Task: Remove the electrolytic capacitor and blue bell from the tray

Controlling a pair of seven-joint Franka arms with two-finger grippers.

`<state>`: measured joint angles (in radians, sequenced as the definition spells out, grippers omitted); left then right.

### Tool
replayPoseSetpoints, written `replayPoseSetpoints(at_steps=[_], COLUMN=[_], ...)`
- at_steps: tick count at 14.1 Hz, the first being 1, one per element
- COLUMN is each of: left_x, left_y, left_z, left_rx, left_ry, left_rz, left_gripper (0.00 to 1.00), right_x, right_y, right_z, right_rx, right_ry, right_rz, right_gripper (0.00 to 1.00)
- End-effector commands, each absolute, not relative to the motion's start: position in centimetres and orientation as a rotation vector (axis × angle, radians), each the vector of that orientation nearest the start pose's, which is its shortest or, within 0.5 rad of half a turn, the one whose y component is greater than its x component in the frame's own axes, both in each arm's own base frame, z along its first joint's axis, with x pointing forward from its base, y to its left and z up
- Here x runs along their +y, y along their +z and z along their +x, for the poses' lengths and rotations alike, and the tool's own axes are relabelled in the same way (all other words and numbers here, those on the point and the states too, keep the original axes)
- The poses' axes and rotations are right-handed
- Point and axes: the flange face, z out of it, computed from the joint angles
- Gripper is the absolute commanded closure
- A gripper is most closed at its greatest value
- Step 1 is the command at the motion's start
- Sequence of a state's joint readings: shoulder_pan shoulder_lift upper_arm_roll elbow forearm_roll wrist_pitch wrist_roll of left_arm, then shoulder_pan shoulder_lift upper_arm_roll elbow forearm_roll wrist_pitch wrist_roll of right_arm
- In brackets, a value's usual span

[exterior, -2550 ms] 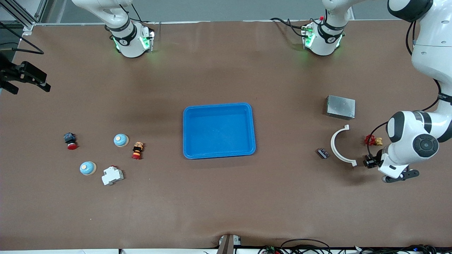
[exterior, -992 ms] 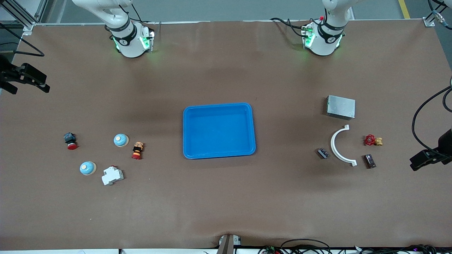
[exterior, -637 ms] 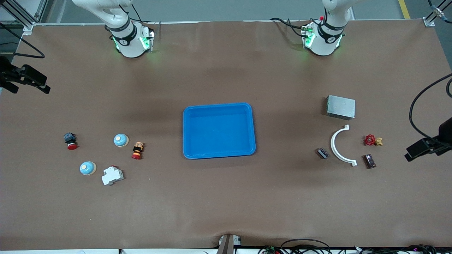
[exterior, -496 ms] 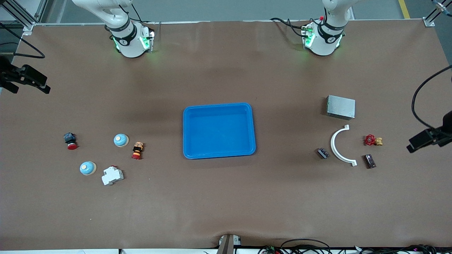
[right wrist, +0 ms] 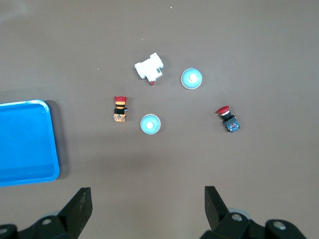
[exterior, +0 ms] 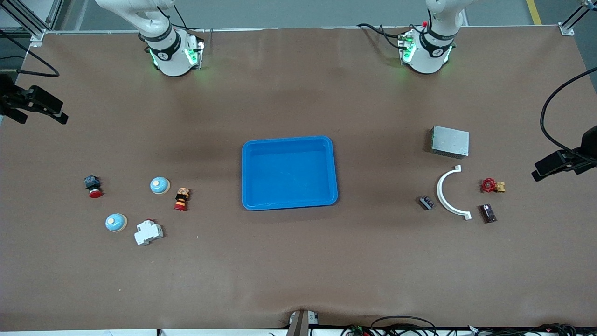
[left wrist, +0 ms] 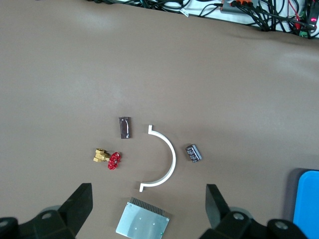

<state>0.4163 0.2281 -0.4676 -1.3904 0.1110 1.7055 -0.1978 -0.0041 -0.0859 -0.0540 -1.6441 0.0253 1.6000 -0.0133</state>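
Two light-blue dome bells sit toward the right arm's end of the table, also seen as bells in the right wrist view. The capacitor, a small dark brown cylinder, lies toward the left arm's end; the left wrist view shows this capacitor lying free. High over that end, my left gripper is open and empty, above a metal box. My right gripper hangs open and empty over bare table at the other end.
A blue tray sits mid-table. Near the capacitor lie a red-handled valve, a white arc, a small black part and the metal box. By the bells are a white breaker and two red push buttons.
The left arm has lifted off the capacitor, left it on the table and risen almost straight up; its gripper has since drifted toward the robots' bases. The right arm has barely moved.
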Motion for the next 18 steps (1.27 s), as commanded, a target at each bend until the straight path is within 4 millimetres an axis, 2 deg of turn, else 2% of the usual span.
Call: replayPoseSetpoints(at_steps=[1,2,4,5,6,7,8,10,13,14,17,18], left_x=[-1.2,-2.2,-3.6,-4.4,-5.2,-5.2,-5.8,-5.4,-4.4,-4.7,-4.1,-4.1], left_y=[62.3,63.4,63.9,64.9,65.0,65.4,65.1,65.5,65.3,65.5,67.6,67.9], left_z=[60.6,59.9,59.2,58.4,57.9,56.9,55.4,52.8,51.8,51.1,49.9,50.1], left_rx=[-0.192,-0.170,-0.151,-0.143,-0.120,-0.111,-0.111,-0.144,-0.165,-0.155,-0.172,-0.165], left_ry=[-0.124,-0.140,-0.124,-0.134,-0.131,-0.136,-0.112,-0.104,-0.020,0.019,0.000,-0.010], left_rz=[-3.134,-3.127,-3.126,-3.116,-3.109,-3.087,-3.073,-3.088,-3.092,-3.091,-3.087,-3.084], left_gripper=[0.00,0.00,0.00,0.00,0.00,0.00,0.00,0.00,0.00,0.00,0.00,0.00], right_x=[-3.3,-3.4,-3.3,-3.3,-3.2,-3.3,-3.3,-3.3,-3.4,-3.4,-3.5,-3.4], right_y=[64.0,64.0,64.2,64.1,64.1,64.1,64.0,64.0,63.9,64.0,63.9,64.0], right_z=[52.4,52.4,52.3,52.3,52.3,52.3,52.3,52.3,52.3,52.3,52.3,52.3], right_rx=[0.081,0.079,0.069,0.067,0.067,0.069,0.069,0.072,0.074,0.077,0.077,0.077], right_ry=[-0.066,-0.066,-0.071,-0.068,-0.070,-0.068,-0.066,-0.063,-0.058,-0.063,-0.061,-0.063], right_rz=[-3.105,-3.108,-3.121,-3.128,-3.128,-3.128,-3.127,-3.127,-3.127,-3.125,-3.127,-3.125], right_gripper=[0.00,0.00,0.00,0.00,0.00,0.00,0.00,0.00,0.00,0.00,0.00,0.00])
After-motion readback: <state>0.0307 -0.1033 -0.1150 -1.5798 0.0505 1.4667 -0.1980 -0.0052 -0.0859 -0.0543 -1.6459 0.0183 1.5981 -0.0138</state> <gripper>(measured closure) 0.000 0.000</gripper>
